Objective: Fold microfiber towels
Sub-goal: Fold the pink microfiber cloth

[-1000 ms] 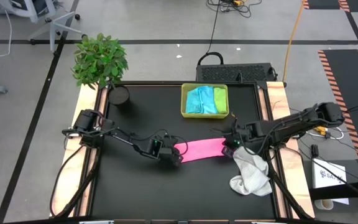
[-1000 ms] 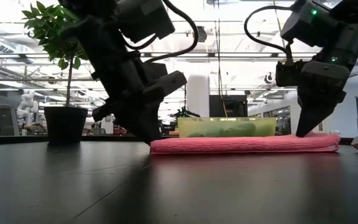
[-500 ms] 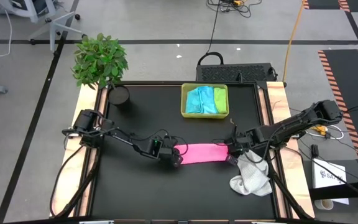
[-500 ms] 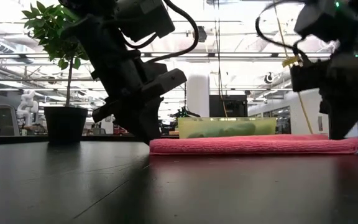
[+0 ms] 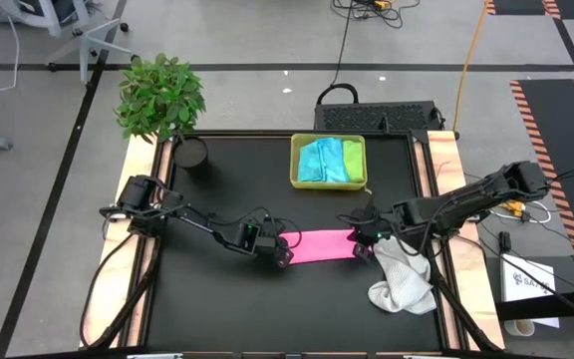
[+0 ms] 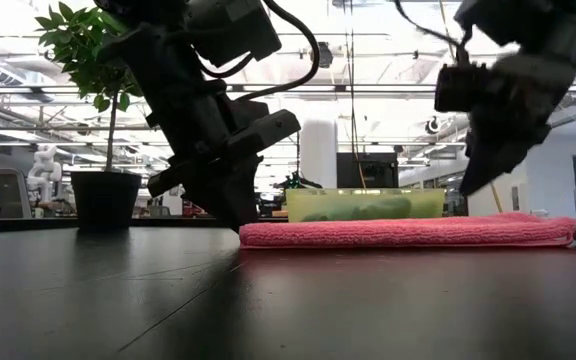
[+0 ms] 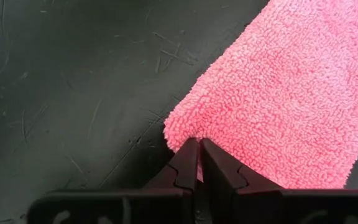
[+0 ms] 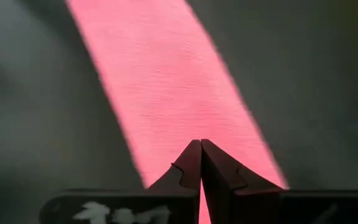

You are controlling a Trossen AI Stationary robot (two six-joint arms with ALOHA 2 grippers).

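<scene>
The pink towel point(image 5: 322, 245) lies flat on the black table point(image 5: 217, 309), folded into a long thin strip, near the middle & a bit to the right. In the low view it looks like a low pink band point(image 6: 408, 232) on the table top.

The left gripper point(image 5: 283, 254) is down at the strip's left end. Its fingers point(image 7: 188, 163) are closed together, empty, at the corner of the pink towel, w/ the tips touching the fuzzy cloth.

The right gripper point(image 5: 359, 245) is at the strip's right end. Its fingers point(image 8: 210, 163) are closed together w/ nothing between them. In the low view it hangs just above the towel point(image 6: 468, 185), tilted, not touching it.

The white towel point(image 5: 405, 277) sits in a crumpled heap on the right side of the table, just beside the pink strip's right end.

The yellow-green tray point(image 5: 297, 160) is at the far side of the table. In it lie the light blue towel point(image 5: 317, 160) and the lime green towel point(image 5: 354, 160), side by side, w/ a teal bit between them.

A potted plant point(image 5: 160, 95) stands at the far left corner.
</scene>
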